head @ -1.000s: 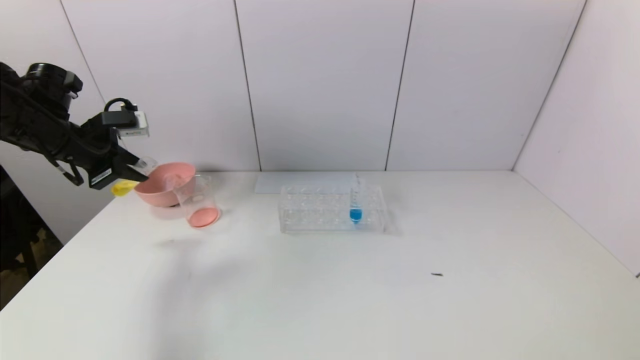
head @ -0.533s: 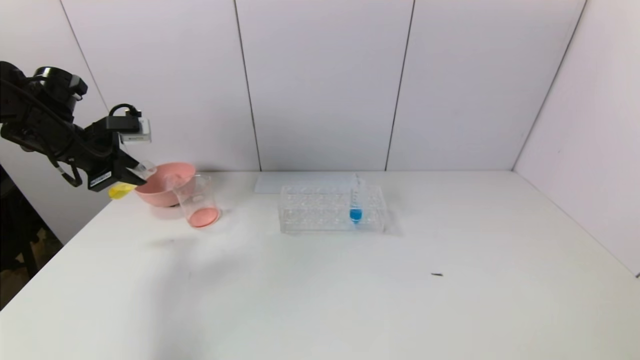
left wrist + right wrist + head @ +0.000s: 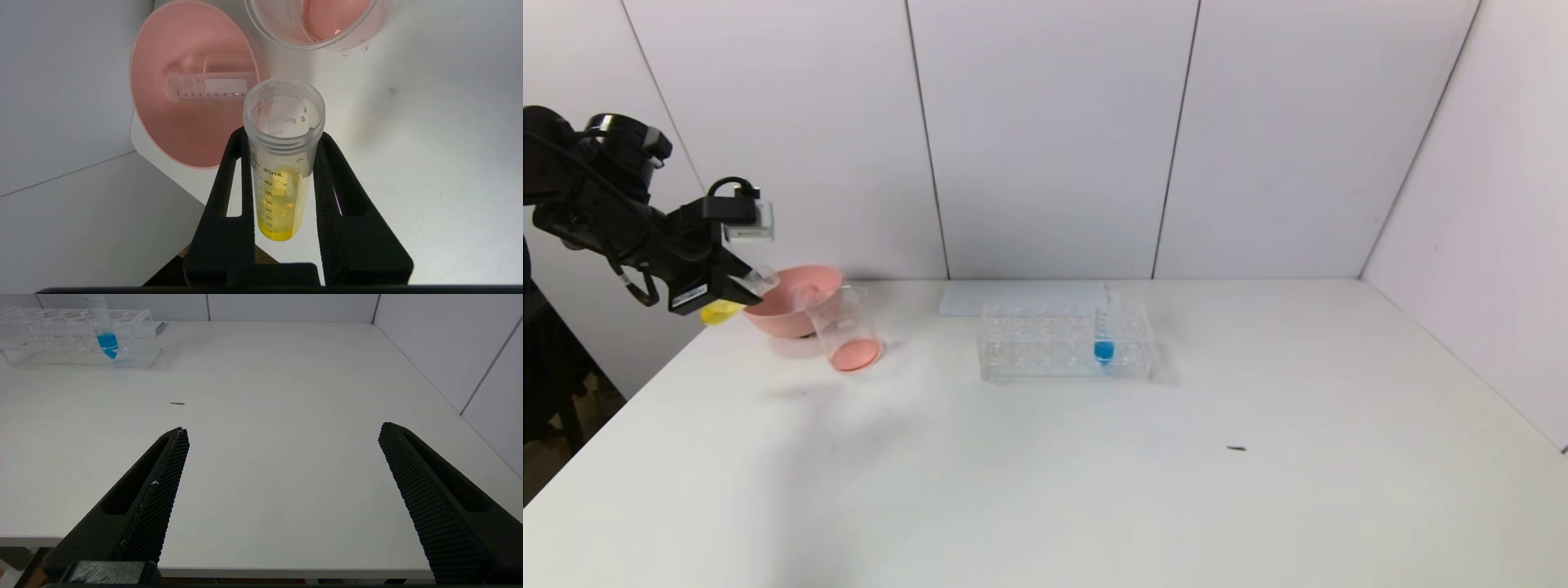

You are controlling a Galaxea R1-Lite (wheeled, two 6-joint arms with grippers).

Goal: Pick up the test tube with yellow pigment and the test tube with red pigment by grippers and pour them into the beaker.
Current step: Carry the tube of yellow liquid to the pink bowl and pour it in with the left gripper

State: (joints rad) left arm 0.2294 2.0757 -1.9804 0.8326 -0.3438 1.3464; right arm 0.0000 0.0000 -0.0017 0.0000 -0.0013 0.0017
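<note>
Yellow tube held in our left gripper, beside the pink bowl.

The yellow tube (image 3: 283, 163) sits clamped between the jaws of our left gripper (image 3: 282, 139), tilted, its open mouth toward the bowl (image 3: 163, 122) and yellow liquid pooled at its rounded tip. In the head view the left gripper (image 3: 737, 286) hangs above the surface's (image 3: 1045, 457) far left corner, just beside the bowl's rim. An empty clear tube (image 3: 208, 86) lies on its side inside the bowl. The beaker (image 3: 847, 331) stands just beside the bowl, with red-orange liquid at its bottom. Farther to the right is a clear rack (image 3: 1066, 341) holding a blue tube (image 3: 1103, 331) upright. Our right gripper (image 3: 282, 433) hovers over the surface's near edge, well apart from everything, its jaws spread wide and holding nothing.
</note>
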